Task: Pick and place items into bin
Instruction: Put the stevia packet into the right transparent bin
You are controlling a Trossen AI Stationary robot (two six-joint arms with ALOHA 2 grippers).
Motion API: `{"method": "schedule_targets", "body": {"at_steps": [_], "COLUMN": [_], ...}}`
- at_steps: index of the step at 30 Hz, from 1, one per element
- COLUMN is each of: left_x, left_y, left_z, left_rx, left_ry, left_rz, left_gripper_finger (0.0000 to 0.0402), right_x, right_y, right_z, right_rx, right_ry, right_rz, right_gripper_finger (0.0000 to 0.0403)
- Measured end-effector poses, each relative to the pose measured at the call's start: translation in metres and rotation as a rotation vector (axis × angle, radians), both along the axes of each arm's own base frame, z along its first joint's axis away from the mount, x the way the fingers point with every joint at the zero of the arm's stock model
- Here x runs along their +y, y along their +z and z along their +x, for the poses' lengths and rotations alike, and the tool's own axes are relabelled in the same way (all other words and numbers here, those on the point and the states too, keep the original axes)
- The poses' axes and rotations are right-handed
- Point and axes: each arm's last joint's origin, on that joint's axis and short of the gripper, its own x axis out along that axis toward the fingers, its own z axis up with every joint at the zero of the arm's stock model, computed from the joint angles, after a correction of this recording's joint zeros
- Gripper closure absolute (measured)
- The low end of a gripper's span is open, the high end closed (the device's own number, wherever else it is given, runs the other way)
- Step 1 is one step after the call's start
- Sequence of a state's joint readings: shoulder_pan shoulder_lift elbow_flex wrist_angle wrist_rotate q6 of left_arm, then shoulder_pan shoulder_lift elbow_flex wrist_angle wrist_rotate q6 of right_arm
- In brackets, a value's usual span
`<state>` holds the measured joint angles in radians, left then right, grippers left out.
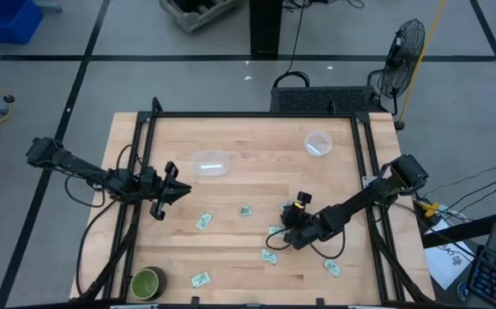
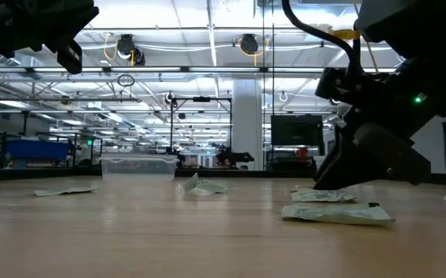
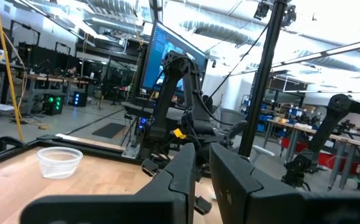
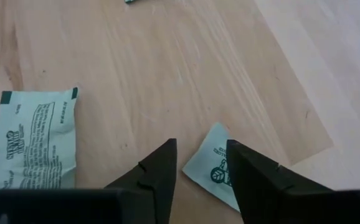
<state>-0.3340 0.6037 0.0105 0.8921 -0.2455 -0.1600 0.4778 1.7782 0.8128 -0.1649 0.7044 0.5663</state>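
Several small pale green-and-white packets lie flat on the wooden table: (image 1: 203, 221), (image 1: 245, 210), (image 1: 269, 256), (image 1: 200, 279), (image 1: 332, 268). My right gripper (image 1: 287, 233) is low over the table, right of centre, and open. In the right wrist view its fingertips (image 4: 202, 152) stand on either side of one packet's corner (image 4: 212, 163); another packet (image 4: 33, 140) lies beside it. In the low view it (image 2: 346, 176) hangs just above two packets (image 2: 323, 195), (image 2: 337, 214). My left gripper (image 1: 167, 190) waits slightly open above the table's left part, holding nothing (image 3: 202, 171). My right gripper comes slanting down from the table's right side, and its open fingers straddle a corner of the packet (image 4: 214, 158), which lies flat on the wood. One finger (image 4: 255, 180) covers part of the packet. Whether it touches the packet, I cannot tell.
A clear rectangular bin (image 1: 210, 162) stands at the table's far middle and a clear round cup (image 1: 318, 142) at the far right. A dark green bowl (image 1: 148, 283) sits at the near left corner. Black frame rails (image 1: 136, 172) run along both sides.
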Motion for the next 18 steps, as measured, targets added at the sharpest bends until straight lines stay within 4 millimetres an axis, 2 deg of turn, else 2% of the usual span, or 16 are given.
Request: {"method": "schedule_targets", "body": {"at_steps": [18], "left_x": [0.0000], "left_y": [0.0000], "left_z": [0.0000], "left_rx": [0.000], "left_ry": [0.001], "left_rz": [0.000], "left_gripper_finger": [0.0350], "right_x": [-0.0019], "right_y": [-0.0010], "right_z": [-0.0005], "right_rx": [0.011], "right_ry": [-0.003], "right_rz": [-0.004], "right_gripper_finger": [0.0379]}}
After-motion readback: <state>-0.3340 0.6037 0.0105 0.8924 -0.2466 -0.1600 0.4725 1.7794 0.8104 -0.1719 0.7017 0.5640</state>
